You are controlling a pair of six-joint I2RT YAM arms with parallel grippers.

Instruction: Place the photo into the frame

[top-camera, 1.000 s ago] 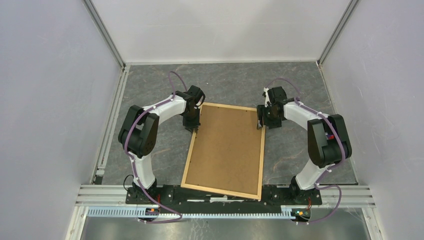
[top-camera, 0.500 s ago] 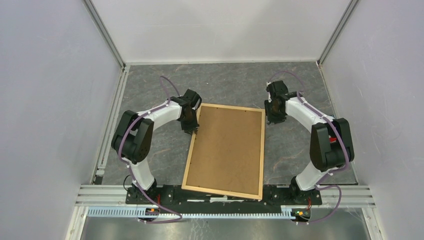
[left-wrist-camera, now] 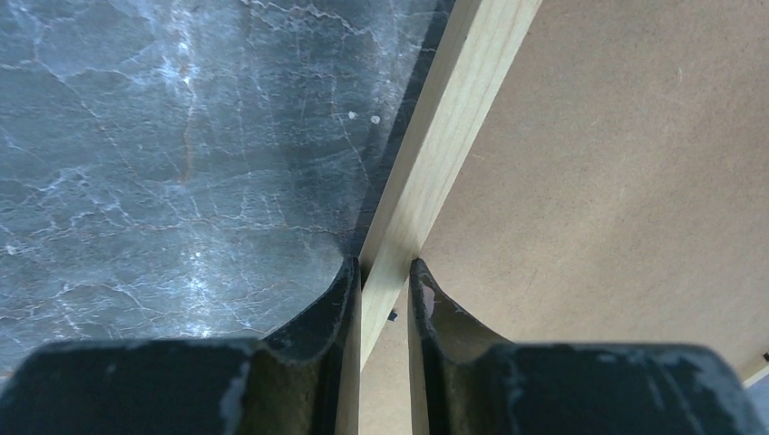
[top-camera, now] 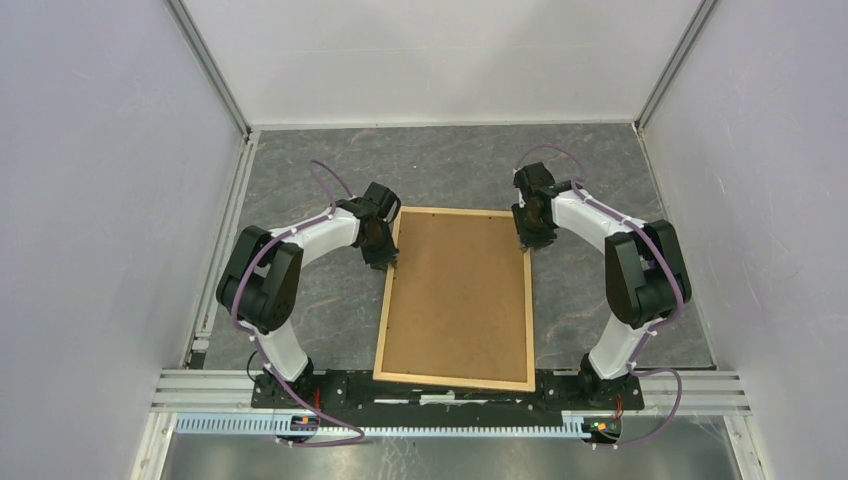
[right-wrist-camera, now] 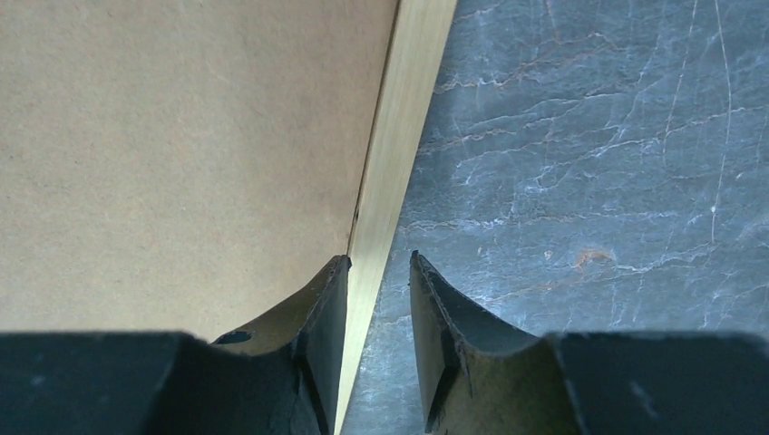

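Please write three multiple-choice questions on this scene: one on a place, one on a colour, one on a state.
1. The frame lies: A) between the left arm and the right arm B) left of both arms C) against the wall
2. The board inside it is: A) white B) brown C) green
3. The left jaws are: A) wide open B) closed on the frame's strip C) holding a cable
Answers: A, an arm stands at each side; B, plain brown fills it; B, one finger sits against each side of the strip.
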